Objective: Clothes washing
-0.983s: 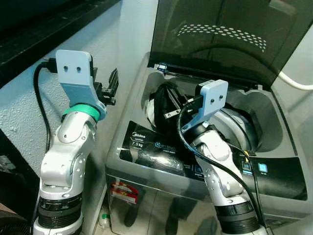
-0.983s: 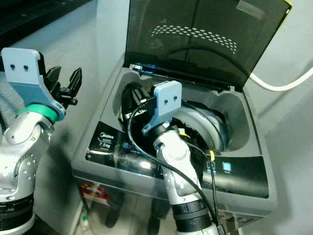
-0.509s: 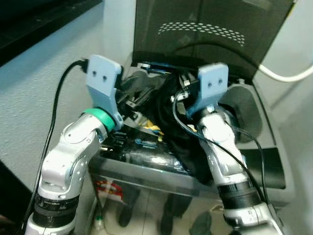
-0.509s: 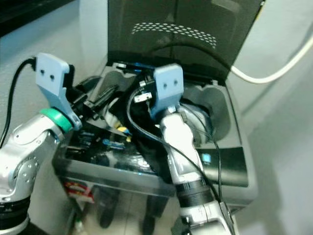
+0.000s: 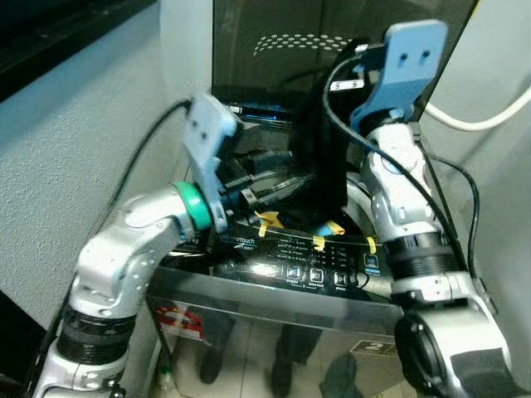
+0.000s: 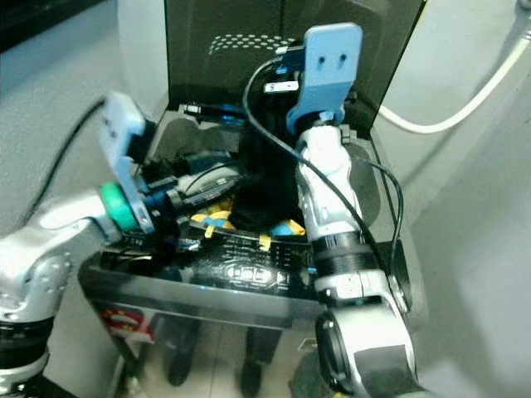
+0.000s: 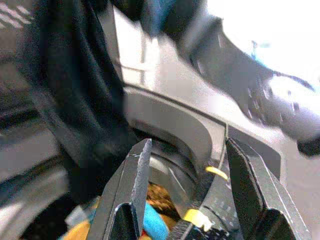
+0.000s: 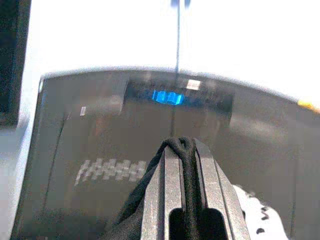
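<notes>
Right wrist view has the black garment (image 8: pixel 182 150) pinched between the right tool's (image 8: pixel 182 165) closed fingers. From the head camera it hangs straight down, long axis vertical, its lower end reaching into the washing machine (image 5: pixel 274 286) tub in front of the raised lid (image 5: pixel 274 50). The left tool (image 7: pixel 187 185), fingers spread and empty, sits low at the tub rim just beside the hanging cloth, nearer its bottom.

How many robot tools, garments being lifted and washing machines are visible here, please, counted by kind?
Black two-fingered robot tools: 2, left open, right shut on cloth
Black fabric garment hanging from the right tool: 1
Grey top-loading washing machine with raised dark lid: 1
Total: 4
</notes>
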`<state>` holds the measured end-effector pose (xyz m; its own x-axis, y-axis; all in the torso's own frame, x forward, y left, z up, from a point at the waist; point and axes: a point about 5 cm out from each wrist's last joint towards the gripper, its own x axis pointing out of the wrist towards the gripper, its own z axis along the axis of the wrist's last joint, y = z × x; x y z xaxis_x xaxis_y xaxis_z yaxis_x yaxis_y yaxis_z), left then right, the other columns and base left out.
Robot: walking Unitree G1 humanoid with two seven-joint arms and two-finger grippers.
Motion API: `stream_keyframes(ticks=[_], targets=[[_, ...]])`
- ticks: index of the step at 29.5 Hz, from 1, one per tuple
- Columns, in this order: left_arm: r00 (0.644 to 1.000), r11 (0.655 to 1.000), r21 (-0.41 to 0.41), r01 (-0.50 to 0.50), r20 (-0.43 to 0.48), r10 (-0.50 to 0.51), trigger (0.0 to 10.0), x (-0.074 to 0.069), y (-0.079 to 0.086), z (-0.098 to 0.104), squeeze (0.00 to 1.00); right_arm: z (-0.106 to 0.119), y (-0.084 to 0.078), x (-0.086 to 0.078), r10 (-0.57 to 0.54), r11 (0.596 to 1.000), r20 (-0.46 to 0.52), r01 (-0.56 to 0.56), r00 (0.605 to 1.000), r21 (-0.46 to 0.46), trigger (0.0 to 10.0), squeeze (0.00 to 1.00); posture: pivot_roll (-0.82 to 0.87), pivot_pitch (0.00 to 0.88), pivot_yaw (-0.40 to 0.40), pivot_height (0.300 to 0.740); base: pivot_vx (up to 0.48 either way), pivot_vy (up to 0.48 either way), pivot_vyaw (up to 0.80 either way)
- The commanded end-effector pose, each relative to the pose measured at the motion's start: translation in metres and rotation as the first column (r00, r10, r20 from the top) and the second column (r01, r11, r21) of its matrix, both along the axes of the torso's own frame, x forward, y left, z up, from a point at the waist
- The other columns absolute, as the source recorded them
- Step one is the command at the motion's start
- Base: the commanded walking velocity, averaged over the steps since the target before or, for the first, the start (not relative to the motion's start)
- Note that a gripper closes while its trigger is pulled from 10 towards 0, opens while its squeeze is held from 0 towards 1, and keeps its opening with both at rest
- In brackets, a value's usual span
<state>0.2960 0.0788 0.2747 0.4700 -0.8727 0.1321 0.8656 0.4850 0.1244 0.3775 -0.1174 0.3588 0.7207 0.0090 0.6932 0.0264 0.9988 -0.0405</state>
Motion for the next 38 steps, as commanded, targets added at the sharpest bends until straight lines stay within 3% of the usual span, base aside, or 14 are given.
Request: stream_keyframes(ticks=[1,5,7,11,12,19,28,29,33,34,36,38], targets=[[1.000,1.000,0.020,0.005,0.004,-0.006,10.0,0.001,-0.003,-0.003,0.00,0.005,-0.004,0.002,-0.039,0.999,0.025,0.039,0.999,-0.006,10.0,0.00,0.13,0.022,-0.009,0.740,0.000,0.000,0.00],[1.000,1.000,0.009,-0.022,-0.006,0.022,10.0,0.002,0.000,-0.003,0.00,-0.014,0.001,0.015,-0.086,0.982,-0.100,0.067,0.991,-0.176,10.0,0.00,0.13,0.022,-0.009,0.740,0.000,0.000,0.00],[0.999,0.998,-0.016,-0.053,-0.010,0.053,10.0,0.001,0.007,0.000,0.00,-0.046,0.003,0.022,-0.073,0.961,-0.257,-0.001,0.964,-0.276,10.0,0.00,0.14,0.029,-0.010,0.740,0.000,0.000,0.00],[0.995,0.994,-0.045,-0.100,-0.010,0.100,10.0,-0.002,0.015,0.002,0.00,-0.062,0.008,0.020,-0.013,0.948,-0.302,-0.085,0.953,-0.307,10.0,0.02,0.14,0.025,-0.010,0.740,0.000,0.000,0.00],[0.994,0.992,-0.052,-0.112,-0.012,0.111,10.0,-0.002,0.016,0.003,0.00,-0.064,0.010,0.019,0.008,0.943,-0.311,-0.111,0.950,-0.313,10.0,1.00,0.14,0.025,-0.010,0.740,0.000,0.000,0.00],[0.985,0.980,-0.102,-0.172,-0.021,0.171,10.0,-0.004,0.020,0.003,0.00,-0.066,0.015,0.016,0.107,0.928,-0.316,-0.209,0.943,-0.308,10.0,1.00,0.14,0.014,-0.012,0.740,0.000,0.000,0.00],[0.982,0.976,-0.110,-0.189,-0.028,0.187,10.0,-0.004,0.019,0.002,0.00,-0.067,0.016,0.014,0.128,0.911,-0.320,-0.239,0.939,-0.337,10.0,1.00,0.15,0.008,-0.015,0.740,0.000,0.000,0.00],[0.981,0.975,-0.110,-0.193,-0.028,0.191,10.0,-0.004,0.019,0.002,0.00,-0.067,0.014,0.012,0.130,0.907,-0.321,-0.243,0.938,-0.345,10.0,0.68,0.15,0.009,-0.015,0.740,0.000,0.000,0.00],[0.980,0.974,-0.111,-0.197,-0.029,0.194,10.0,-0.004,0.020,0.002,0.00,-0.068,0.013,0.010,0.132,0.904,-0.323,-0.248,0.937,-0.350,10.0,0.68,0.15,0.009,-0.015,0.740,0.000,0.000,0.00],[0.980,0.974,-0.107,-0.201,-0.028,0.199,10.0,-0.006,0.021,0.002,0.00,-0.075,0.009,0.003,0.180,0.893,-0.356,-0.304,0.917,-0.331,10.0,0.00,0.15,0.011,-0.017,0.740,0.000,0.000,0.00],[0.979,0.973,-0.101,-0.206,-0.025,0.204,10.0,-0.009,0.023,0.001,0.00,-0.082,0.005,-0.004,0.236,0.884,-0.380,-0.360,0.894,-0.297,10.0,0.00,0.15,0.014,-0.017,0.740,0.000,0.000,0.00],[0.978,0.977,-0.049,-0.209,0.008,0.209,10.0,-0.020,0.034,0.000,0.00,-0.091,-0.003,-0.035,0.443,0.831,-0.362,-0.528,0.820,-0.177,10.0,0.00,0.15,0.022,-0.018,0.740,0.000,0.000,0.00]])
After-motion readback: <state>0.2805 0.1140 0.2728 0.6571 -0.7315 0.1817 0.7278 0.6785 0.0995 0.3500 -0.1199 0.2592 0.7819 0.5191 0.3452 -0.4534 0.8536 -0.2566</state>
